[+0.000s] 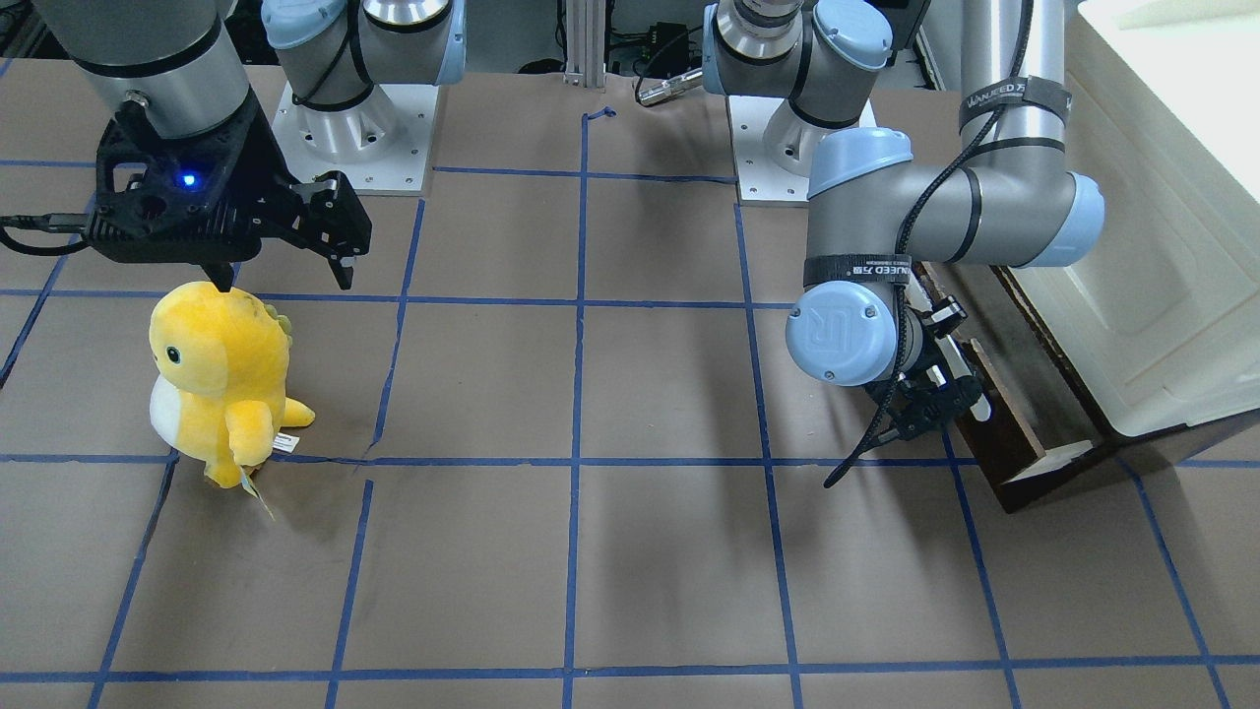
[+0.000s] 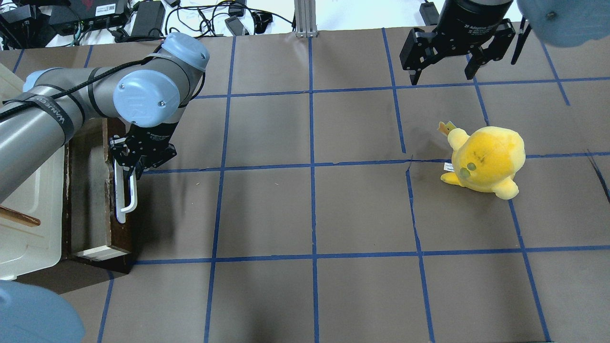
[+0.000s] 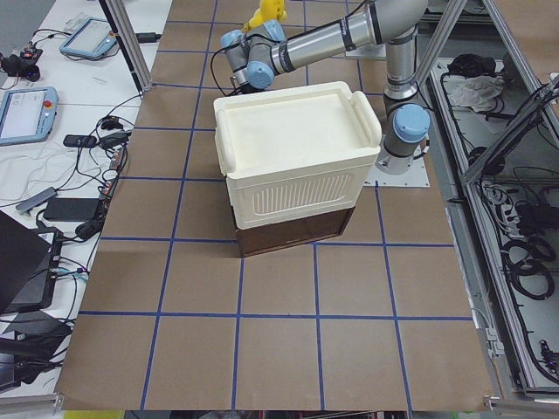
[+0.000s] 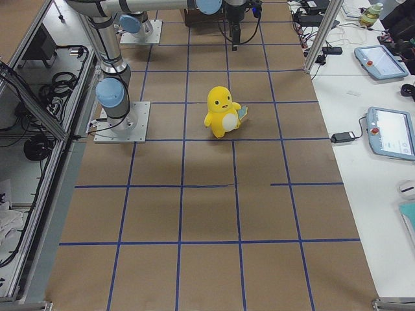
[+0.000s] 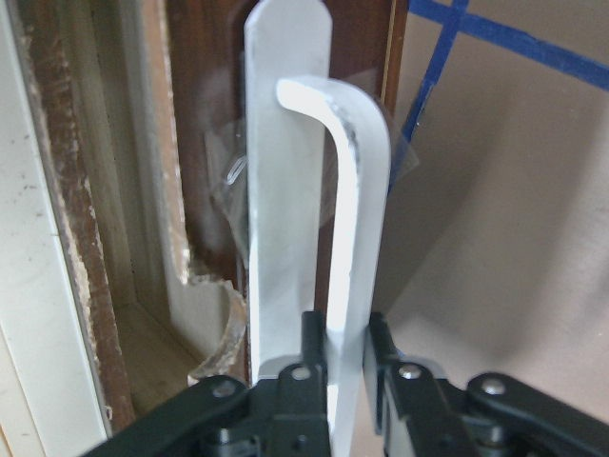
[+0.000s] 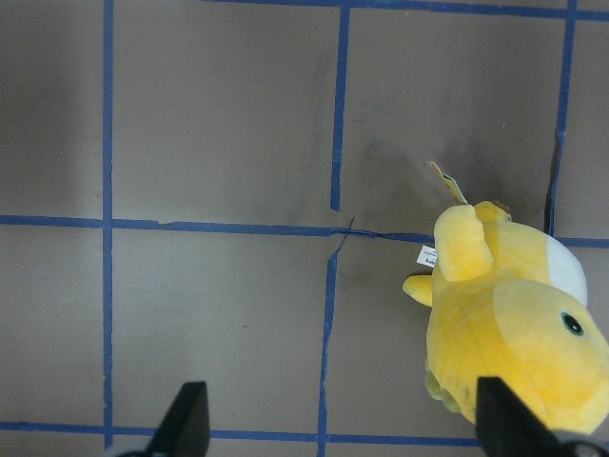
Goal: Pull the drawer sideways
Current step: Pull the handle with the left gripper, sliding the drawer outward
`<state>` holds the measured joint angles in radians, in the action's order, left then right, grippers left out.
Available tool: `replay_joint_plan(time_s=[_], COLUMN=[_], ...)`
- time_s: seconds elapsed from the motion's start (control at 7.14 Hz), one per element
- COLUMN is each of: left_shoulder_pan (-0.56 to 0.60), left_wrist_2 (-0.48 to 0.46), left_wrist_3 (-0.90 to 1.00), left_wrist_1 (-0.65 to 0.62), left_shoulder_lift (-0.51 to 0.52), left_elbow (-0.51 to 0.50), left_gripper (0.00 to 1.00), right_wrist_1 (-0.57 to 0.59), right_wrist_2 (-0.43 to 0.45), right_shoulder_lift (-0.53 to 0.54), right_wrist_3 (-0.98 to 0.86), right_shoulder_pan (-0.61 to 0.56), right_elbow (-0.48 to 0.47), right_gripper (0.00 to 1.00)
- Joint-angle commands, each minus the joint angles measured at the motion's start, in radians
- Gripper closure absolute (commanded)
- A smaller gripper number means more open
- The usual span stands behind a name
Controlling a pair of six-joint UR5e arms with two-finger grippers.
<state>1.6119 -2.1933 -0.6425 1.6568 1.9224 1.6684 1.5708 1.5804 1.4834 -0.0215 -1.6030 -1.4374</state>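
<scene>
The dark brown drawer [image 2: 102, 143] sticks partly out of the dark brown cabinet under the cream-white bin [image 2: 24, 209] at the table's left, its pale inside [image 2: 88, 190] showing. It also shows in the front-facing view [image 1: 1019, 433]. Its long white bar handle [image 2: 125, 195] runs along the front. My left gripper [image 2: 131, 169] is shut on the handle [image 5: 347, 238] near one end, one black fingertip [image 5: 309, 343] on each side of the bar. My right gripper [image 2: 443, 71] is open and empty, hanging above the table at the far right, apart from the drawer.
A yellow plush toy [image 2: 486, 162] stands on the right half of the table, just in front of the right gripper [image 6: 343, 424]. The brown table cover has blue tape grid lines. The cabinet [image 3: 297, 157] sits at the table's left end.
</scene>
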Motion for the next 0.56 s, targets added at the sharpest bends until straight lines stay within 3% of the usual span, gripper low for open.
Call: replay_joint_plan(time_s=[0.0, 0.42], left_shoulder_pan=[0.008, 0.011], left_wrist_2=[0.009, 0.027], left_wrist_3=[-0.006, -0.008], left_wrist_1=[0.001, 0.001], left_shoulder_lift=[0.007, 0.007], left_elbow=[-0.021, -0.024], left_gripper=[1.00, 1.00], right_wrist_1=[0.000, 0.000], right_wrist_2=[0.000, 0.001], right_shoulder_lift=[0.000, 0.000], right_wrist_3=[0.000, 0.000], right_shoulder_pan=[0.000, 0.000], right_elbow=[0.000, 0.000], right_gripper=[0.00, 0.00])
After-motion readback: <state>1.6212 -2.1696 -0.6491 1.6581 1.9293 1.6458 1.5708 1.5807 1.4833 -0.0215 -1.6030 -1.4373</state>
